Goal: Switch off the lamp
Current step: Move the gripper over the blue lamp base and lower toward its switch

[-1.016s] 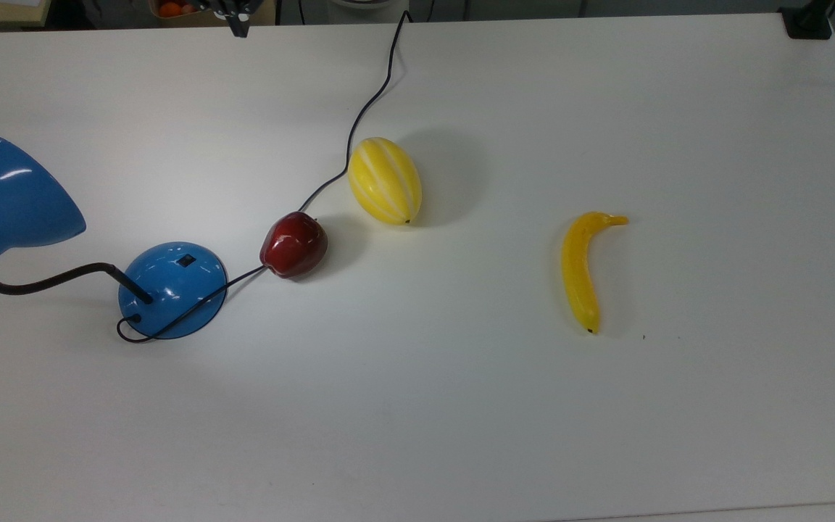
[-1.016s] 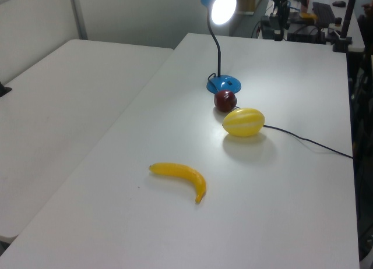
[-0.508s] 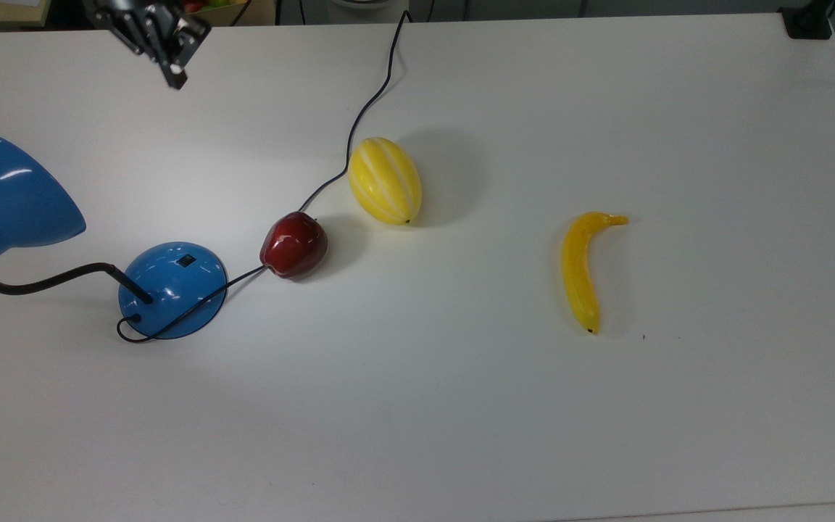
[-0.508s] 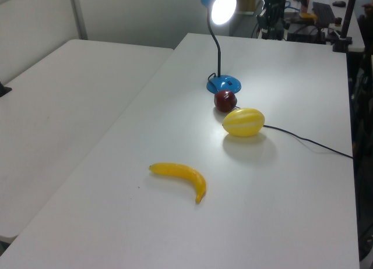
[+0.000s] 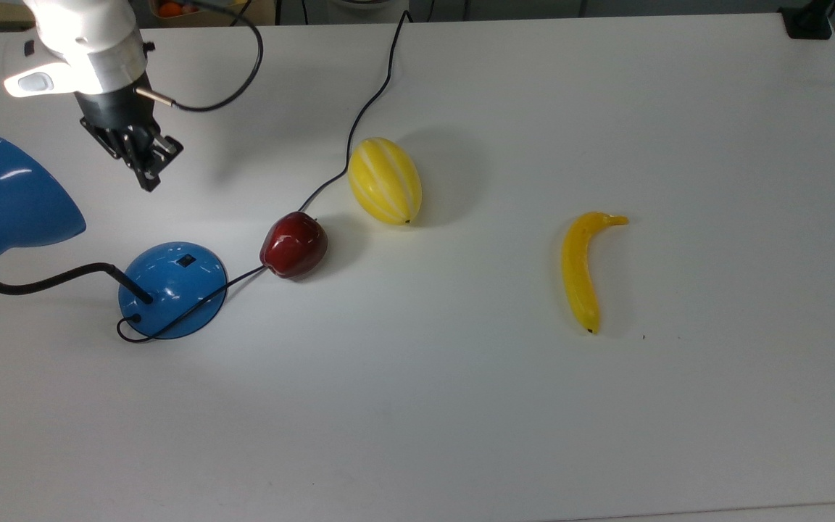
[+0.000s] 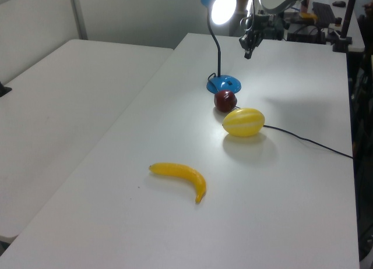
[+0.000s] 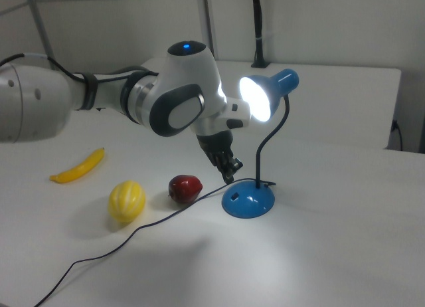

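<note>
The blue lamp is lit: its cone shade (image 7: 265,94) glows on a black bendy neck (image 5: 48,279). A small black switch (image 5: 185,260) sits on the round blue base (image 5: 171,290), and the black cord (image 5: 367,109) runs off toward the table's far edge. My gripper (image 5: 149,181) hangs in the air above the table, shut with nothing in it. In the top view it is just above the base and to the shade's right. In the right view the gripper (image 7: 230,174) hovers a little above the base's (image 7: 247,202) left side, apart from it.
A dark red apple (image 5: 293,244) rests on the cord right beside the base. A yellow striped melon (image 5: 385,180) lies just past it, and a banana (image 5: 580,272) lies farther off at the top view's right. The white table (image 5: 461,406) spreads wide around them.
The arm has swept in from the table's far edge and come down toward the lamp's base. The lamp stays lit and the fruit has not moved.
</note>
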Robot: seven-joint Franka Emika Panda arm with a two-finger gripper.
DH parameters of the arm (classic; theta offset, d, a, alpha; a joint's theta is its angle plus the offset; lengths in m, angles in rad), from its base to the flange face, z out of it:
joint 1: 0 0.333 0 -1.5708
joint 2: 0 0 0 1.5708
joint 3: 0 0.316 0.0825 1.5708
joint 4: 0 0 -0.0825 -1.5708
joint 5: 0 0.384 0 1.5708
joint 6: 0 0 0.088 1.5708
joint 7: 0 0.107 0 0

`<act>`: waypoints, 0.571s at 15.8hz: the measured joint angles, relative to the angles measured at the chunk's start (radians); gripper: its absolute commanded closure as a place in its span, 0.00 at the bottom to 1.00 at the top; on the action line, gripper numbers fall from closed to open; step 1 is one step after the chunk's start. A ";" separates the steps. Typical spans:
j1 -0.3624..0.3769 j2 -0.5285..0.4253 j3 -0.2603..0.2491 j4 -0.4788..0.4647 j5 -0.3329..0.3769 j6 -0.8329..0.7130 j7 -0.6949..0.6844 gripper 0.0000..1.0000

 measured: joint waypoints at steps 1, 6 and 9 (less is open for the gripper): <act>0.000 0.017 0.000 0.000 -0.001 0.020 0.007 1.00; 0.010 0.085 0.001 0.001 -0.019 0.108 0.080 1.00; 0.012 0.106 0.005 0.002 -0.021 0.143 0.093 1.00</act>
